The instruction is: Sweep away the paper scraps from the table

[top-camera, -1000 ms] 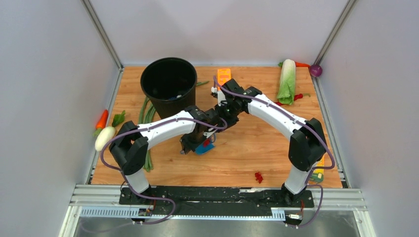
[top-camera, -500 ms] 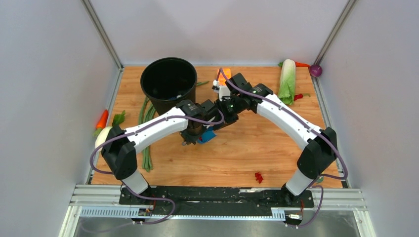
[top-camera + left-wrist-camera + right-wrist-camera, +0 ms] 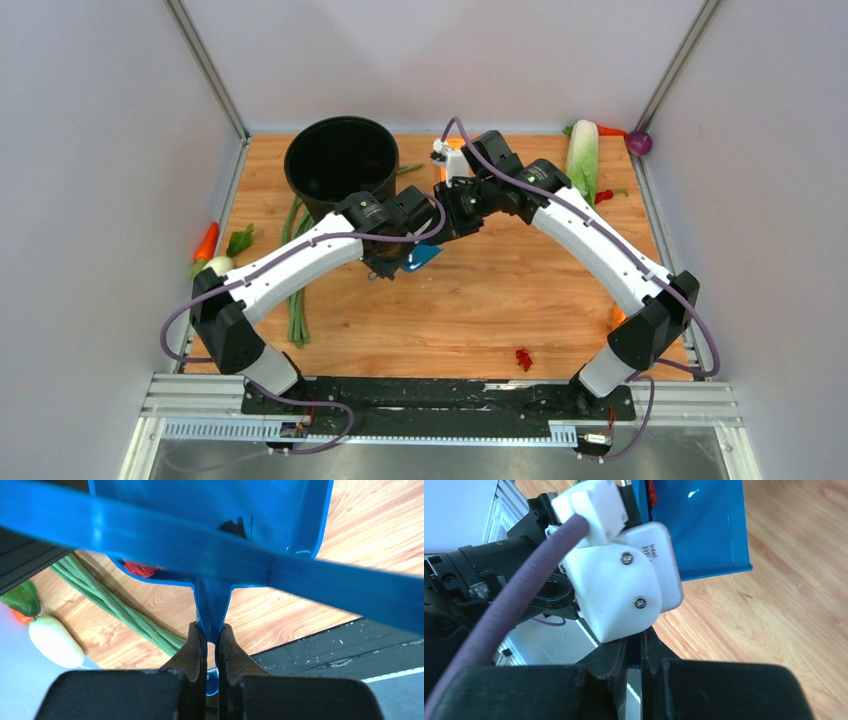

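Left fingers pinch the blue dustpan near the black bucket

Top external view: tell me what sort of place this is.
Probably a robot test cell: grey walls box in a wood-grain table, a black rail carries the arm bases, and vegetables lie scattered as props.

Black bucket stands near the far-left corner; long beans lie by the left edge; cabbage near the far-right corner.
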